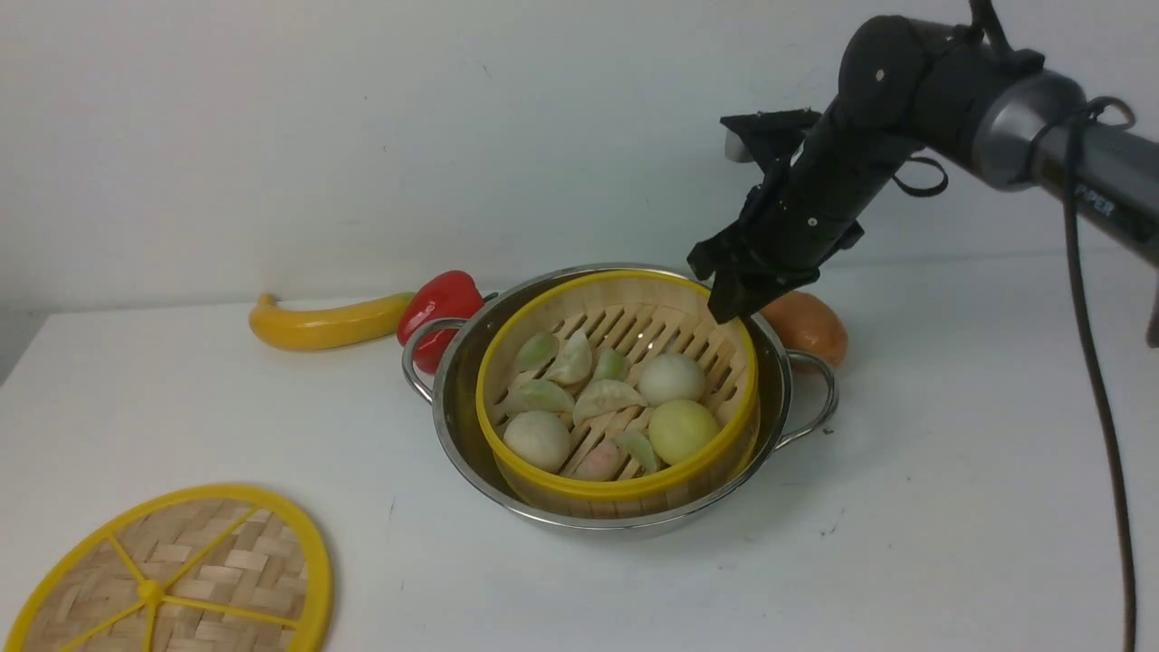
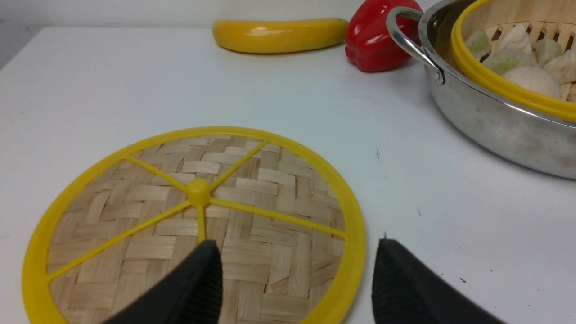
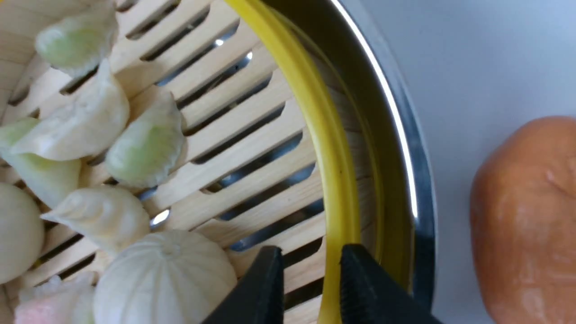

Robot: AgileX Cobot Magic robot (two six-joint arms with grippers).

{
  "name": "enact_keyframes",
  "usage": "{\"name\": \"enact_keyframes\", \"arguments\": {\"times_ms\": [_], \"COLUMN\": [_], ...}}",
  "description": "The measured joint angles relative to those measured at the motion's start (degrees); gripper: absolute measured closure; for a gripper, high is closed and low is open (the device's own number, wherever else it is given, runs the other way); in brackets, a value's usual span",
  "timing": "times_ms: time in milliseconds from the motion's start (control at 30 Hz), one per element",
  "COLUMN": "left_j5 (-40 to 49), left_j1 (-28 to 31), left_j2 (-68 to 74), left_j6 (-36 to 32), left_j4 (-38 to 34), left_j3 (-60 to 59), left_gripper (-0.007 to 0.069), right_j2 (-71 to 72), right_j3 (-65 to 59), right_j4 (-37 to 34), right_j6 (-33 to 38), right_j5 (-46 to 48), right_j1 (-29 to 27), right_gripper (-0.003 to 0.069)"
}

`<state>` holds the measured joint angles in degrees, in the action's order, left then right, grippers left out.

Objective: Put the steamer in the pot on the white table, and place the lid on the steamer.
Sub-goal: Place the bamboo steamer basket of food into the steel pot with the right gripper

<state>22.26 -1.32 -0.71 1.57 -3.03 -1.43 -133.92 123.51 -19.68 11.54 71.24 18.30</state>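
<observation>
The steamer [image 1: 616,489] sits inside the pot [image 1: 784,371] on the white table [image 1: 951,507], with pale dumplings and buns on its slatted floor. My right gripper [image 1: 730,308] hovers at the steamer's far right rim. In the right wrist view its jaws [image 3: 310,247] stand a little apart astride the yellow rim [image 3: 315,112], one finger inside the basket and one over the rim's outer edge by the pot wall [image 3: 405,135]. The lid [image 1: 208,561] lies flat at the front left. My left gripper [image 2: 295,242] is partly open just above the lid's [image 2: 270,180] near edge, holding nothing.
A yellow squash [image 1: 326,321] and a red pepper [image 1: 439,303] lie behind the pot's left handle. An orange-brown round thing [image 1: 810,326] rests just behind the right handle, close to my right gripper. A black cable [image 1: 1096,362] hangs from the right arm.
</observation>
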Motion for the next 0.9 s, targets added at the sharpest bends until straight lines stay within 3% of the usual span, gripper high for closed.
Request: {"name": "enact_keyframes", "arguments": {"times_ms": [267,900], "left_j5": [0.00,0.00], "left_j1": [0.00,0.00], "left_j2": [0.00,0.00], "left_j6": [0.05,0.00], "left_j4": [0.00,0.00], "left_j3": [0.00,0.00], "left_gripper": [0.0204,0.0204], "right_j2": [-0.33,-0.93], "right_j3": [0.28,0.35], "right_j4": [5.51,6.08], "right_j6": [-0.15,-3.47], "right_j5": [-0.60,-0.68], "right_j1": [2.13,2.26], "right_gripper": [0.0490,0.0500]}}
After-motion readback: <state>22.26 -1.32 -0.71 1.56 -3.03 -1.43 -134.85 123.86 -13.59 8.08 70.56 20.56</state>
